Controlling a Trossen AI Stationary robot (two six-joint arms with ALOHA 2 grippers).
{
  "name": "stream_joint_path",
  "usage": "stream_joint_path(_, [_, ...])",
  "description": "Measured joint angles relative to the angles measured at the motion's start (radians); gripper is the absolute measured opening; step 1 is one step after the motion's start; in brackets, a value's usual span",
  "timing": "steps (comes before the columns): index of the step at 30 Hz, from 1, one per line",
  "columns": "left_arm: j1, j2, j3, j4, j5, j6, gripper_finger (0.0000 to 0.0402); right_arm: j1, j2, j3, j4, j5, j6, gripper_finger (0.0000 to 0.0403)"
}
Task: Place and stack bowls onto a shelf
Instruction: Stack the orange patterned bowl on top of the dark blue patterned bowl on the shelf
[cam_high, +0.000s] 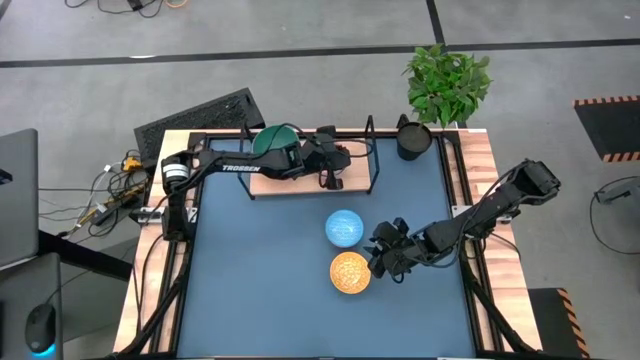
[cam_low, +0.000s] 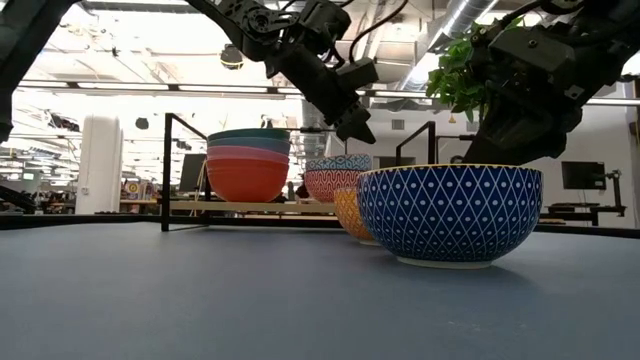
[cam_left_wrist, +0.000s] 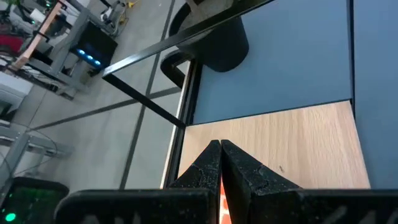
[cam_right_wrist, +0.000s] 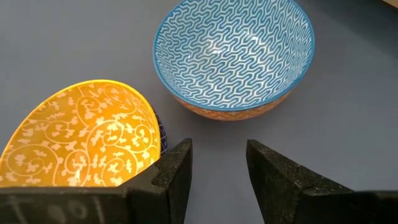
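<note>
Three bowls stand stacked (cam_low: 248, 160) on the wooden shelf (cam_high: 300, 186), teal on top (cam_high: 275, 140). A bowl with a blue wave-patterned inside (cam_high: 344, 228) (cam_right_wrist: 233, 53) rests on the table. Nearer stands a bowl that is orange inside and blue-diamond outside (cam_high: 350, 272) (cam_right_wrist: 81, 140) (cam_low: 450, 215). My left gripper (cam_left_wrist: 219, 144) (cam_low: 360, 130) hangs shut in the air above a red-and-white patterned bowl on the right part of the shelf board (cam_left_wrist: 280, 143). My right gripper (cam_right_wrist: 217, 158) (cam_high: 378, 262) is open and low, just right of the orange bowl, one finger (cam_right_wrist: 177, 165) close to its wall.
The shelf's black wire frame (cam_high: 372, 150) rises around the board, and its bar (cam_left_wrist: 180, 37) crosses ahead of my left gripper. A black cup (cam_high: 412, 138) and a potted plant (cam_high: 447, 82) stand at the far right corner. Bare blue tabletop (cam_high: 260, 280) lies to the left.
</note>
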Motion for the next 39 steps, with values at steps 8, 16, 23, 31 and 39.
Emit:
stream_joint_path(8, [0.0, 0.0, 0.0, -0.005, 0.023, 0.0, 0.0, 0.0, 0.0, 0.0, 0.0, 0.0, 0.0, 0.0177])
stream_joint_path(16, [0.003, 0.001, 0.0, -0.042, 0.046, -0.012, 0.0, 0.0, 0.0, 0.0, 0.0, 0.0, 0.0, 0.0177])
stream_joint_path(23, [-0.003, 0.036, 0.002, -0.048, -0.002, -0.01, 0.0, 0.0, 0.0, 0.0, 0.001, 0.0, 0.0, 0.0177])
stream_joint_path(31, [-0.019, 0.035, 0.016, -0.036, -0.165, 0.043, 0.0, 0.0, 0.0, 0.0, -0.009, 0.0, 0.001, 0.0177])
stream_joint_path(39, [0.046, 0.024, 0.021, -0.041, -0.241, -0.038, 0.0, 0.0, 0.0, 0.0, -0.012, 0.0, 0.002, 0.0177])
